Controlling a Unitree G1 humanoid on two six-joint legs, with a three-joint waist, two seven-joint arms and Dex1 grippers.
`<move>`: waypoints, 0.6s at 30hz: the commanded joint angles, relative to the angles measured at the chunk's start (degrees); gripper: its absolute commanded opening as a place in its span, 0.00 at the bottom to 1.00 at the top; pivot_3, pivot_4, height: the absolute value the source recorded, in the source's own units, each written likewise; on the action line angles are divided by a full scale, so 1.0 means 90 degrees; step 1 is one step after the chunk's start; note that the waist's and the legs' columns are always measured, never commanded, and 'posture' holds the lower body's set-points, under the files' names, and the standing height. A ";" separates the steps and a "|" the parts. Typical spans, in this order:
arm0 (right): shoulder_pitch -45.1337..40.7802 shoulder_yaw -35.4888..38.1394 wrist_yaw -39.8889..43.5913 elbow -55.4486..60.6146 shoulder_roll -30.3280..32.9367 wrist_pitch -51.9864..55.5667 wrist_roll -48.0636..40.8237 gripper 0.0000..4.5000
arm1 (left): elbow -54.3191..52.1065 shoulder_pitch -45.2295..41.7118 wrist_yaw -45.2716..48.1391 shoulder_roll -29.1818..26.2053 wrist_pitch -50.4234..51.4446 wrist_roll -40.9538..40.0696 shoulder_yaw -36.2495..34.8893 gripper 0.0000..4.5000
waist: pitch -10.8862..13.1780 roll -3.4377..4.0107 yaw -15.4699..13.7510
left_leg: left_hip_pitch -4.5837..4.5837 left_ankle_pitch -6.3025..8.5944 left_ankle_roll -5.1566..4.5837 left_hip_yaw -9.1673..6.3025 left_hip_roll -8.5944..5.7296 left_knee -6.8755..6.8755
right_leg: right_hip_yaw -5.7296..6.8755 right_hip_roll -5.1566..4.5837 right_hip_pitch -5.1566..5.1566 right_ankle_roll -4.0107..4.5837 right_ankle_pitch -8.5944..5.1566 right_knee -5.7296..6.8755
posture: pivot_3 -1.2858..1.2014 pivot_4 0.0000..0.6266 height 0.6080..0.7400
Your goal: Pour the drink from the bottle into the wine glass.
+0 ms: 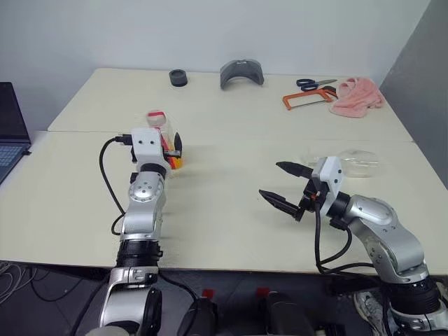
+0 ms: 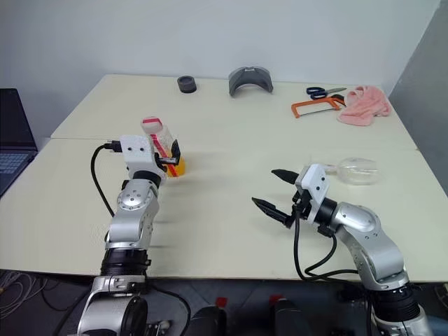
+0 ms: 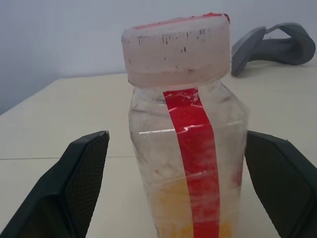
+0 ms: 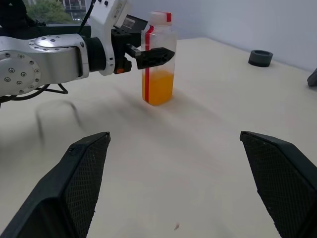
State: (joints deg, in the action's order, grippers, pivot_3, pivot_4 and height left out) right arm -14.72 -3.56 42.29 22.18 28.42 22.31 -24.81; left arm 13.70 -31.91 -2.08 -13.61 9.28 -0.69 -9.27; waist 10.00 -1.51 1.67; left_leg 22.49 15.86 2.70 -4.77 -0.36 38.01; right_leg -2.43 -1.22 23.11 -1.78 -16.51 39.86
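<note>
The left gripper (image 3: 173, 188) brackets the capped bottle (image 3: 185, 144) with open fingers, toward the tabletop's (image 1: 231, 210) left edge; the glass (image 1: 353, 162) lies toppled near the right edge, behind the open right gripper (image 1: 280, 185). Next, likely: close, lift.

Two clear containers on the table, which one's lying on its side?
The wine glass, lying on its side beyond the right gripper. The bottle stands upright, capped, between the open fingers of the left gripper.
</note>
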 commanded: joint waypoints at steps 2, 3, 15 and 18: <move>-0.0134 0.0121 0.0035 0.0117 0.0037 0.0008 -0.0087 1.00 | 0.0078 -0.0300 -0.0196 -0.0064 -0.0092 0.0205 0.0038 1.00 | 0.0000 0.0000 0.0000 | 0.0000 0.0000 0.0000 0.0001 0.0000 0.0000 | -0.0001 0.0000 0.0000 0.0000 0.0000 0.0000 | 0.52 0.24 1.00; -0.0139 0.0123 0.0039 0.0113 0.0039 0.0008 -0.0086 1.00 | 0.0113 -0.0340 -0.0215 -0.0055 -0.0090 0.0210 0.0038 1.00 | 0.0000 0.0000 0.0000 | 0.0000 -0.0001 0.0001 0.0001 0.0000 0.0000 | -0.0001 -0.0001 0.0001 0.0000 0.0000 0.0000 | 0.52 0.24 1.00; -0.0191 0.0086 0.0155 0.0085 0.0082 0.0021 -0.0110 1.00 | 0.0357 -0.0766 -0.0468 0.0035 0.0163 0.0304 0.0074 1.00 | 0.0001 -0.0001 0.0002 | 0.0003 -0.0001 0.0003 0.0000 0.0000 0.0000 | 0.0000 -0.0002 0.0004 0.0000 0.0000 0.0001 | 0.52 0.24 1.00; -0.0201 0.0076 0.0173 0.0083 0.0076 0.0030 -0.0099 1.00 | 0.0405 -0.0799 -0.0523 0.0039 0.0179 0.0323 0.0088 1.00 | 0.0001 -0.0001 0.0001 | 0.0004 -0.0002 0.0003 -0.0001 0.0000 0.0001 | 0.0000 -0.0003 0.0004 0.0000 0.0000 0.0001 | 0.52 0.24 1.00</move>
State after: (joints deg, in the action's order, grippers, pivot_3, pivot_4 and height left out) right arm -15.42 -3.53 43.53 22.10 28.76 22.61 -25.10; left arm 18.49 -36.99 -6.06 -13.21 11.07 1.38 -8.85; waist 10.00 -1.52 1.67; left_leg 22.53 15.84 2.73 -4.78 -0.36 38.02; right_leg -2.43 -1.25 23.15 -1.78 -16.50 39.87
